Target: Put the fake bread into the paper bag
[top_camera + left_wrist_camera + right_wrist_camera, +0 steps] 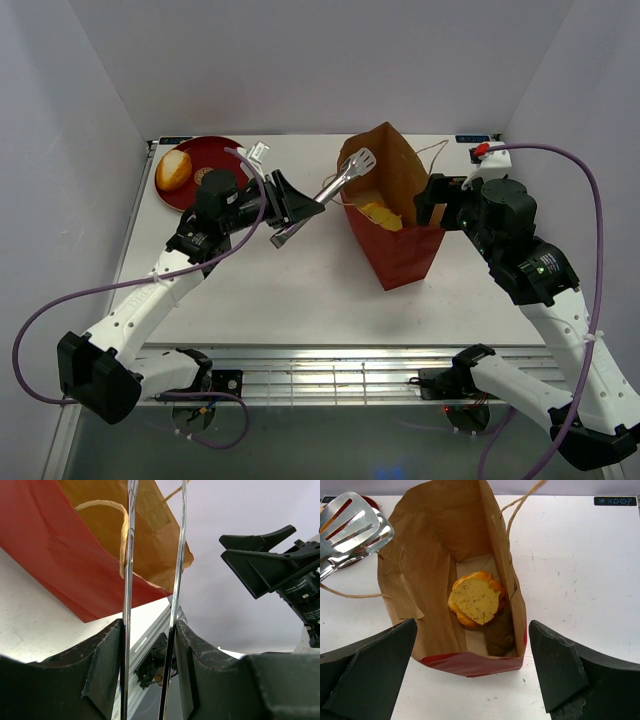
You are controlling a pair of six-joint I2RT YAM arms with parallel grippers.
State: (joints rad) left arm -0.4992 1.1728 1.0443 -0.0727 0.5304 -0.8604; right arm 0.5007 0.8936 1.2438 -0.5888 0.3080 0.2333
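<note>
- Behind and to the outer side of the left gripper [305, 205], the golden oval roll [173, 170] sits on the red plate [218, 150], not yet bagged.
- The left gripper grasps metal tongs [345, 178], one finger pressed against each arm. The arms stand apart, and nothing shows between the slotted tips.
- Ahead of that gripper, the tong tips hang over the mouth of the paper bag [405, 255], probably so that bread drops straight in.
- Inside the bag, the yellow-brown piece [476, 600] lies on the orange ridged bun [496, 587], with the dark brown piece [499, 632] just beside them.
- The right gripper [432, 203] is spread wide and empty at the bag's side, likely placed to steady it.
</note>
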